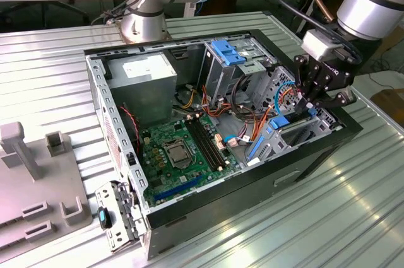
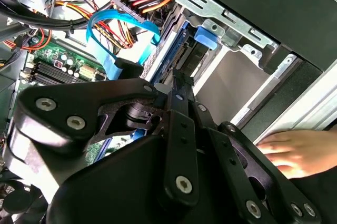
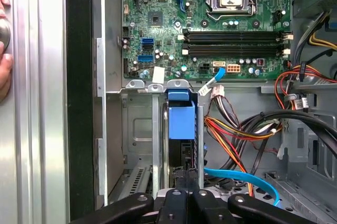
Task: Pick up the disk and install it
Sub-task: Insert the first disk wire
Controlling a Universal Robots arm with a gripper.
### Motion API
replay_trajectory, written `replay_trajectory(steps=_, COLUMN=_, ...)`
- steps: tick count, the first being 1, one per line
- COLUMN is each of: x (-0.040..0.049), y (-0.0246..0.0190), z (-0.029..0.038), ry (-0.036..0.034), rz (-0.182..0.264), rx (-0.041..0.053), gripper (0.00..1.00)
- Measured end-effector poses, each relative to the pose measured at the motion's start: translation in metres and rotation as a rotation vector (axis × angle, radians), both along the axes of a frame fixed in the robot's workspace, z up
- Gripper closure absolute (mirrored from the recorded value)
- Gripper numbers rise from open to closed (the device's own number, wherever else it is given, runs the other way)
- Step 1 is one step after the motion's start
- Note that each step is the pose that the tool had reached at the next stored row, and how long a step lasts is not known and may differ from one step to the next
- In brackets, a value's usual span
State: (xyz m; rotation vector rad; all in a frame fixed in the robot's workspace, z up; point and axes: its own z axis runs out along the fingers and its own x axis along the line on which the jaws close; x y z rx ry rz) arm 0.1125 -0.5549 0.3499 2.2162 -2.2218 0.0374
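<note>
The disk (image 3: 181,123), dark grey in a bright blue carrier, stands on edge in a metal drive bay (image 3: 138,129) at the corner of the open computer case (image 1: 303,161). My gripper (image 3: 181,177) sits directly over the disk's exposed end, with the two black fingers drawn close together. In the second wrist view the gripper (image 2: 178,84) is shut at the thin edge of the disk (image 2: 181,50), which is partly sunk between the bay's rails. The exterior view has the gripper (image 1: 309,103) at the case's right end, above the blue carrier of the disk (image 1: 280,119).
A person's hand (image 2: 295,150) rests on the table beside the case, close to the bay. Bundled cables (image 3: 237,129) and a blue ribbon cable (image 2: 113,50) lie next to the disk. The motherboard (image 1: 180,148), power supply (image 1: 142,72) and a grey fixture (image 1: 38,180) lie toward the exterior view's left.
</note>
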Motion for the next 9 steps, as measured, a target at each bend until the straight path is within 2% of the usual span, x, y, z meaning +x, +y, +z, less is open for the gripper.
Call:
replay_trajectory(steps=6, x=0.0076, y=0.0000, z=0.0008, ry=0.0000, rz=0.001, rx=-0.0003, gripper=0.89)
replay_trajectory(steps=9, x=0.0118, y=0.0000, z=0.0102, ry=0.0000, rz=0.001, rx=-0.0001, gripper=0.89)
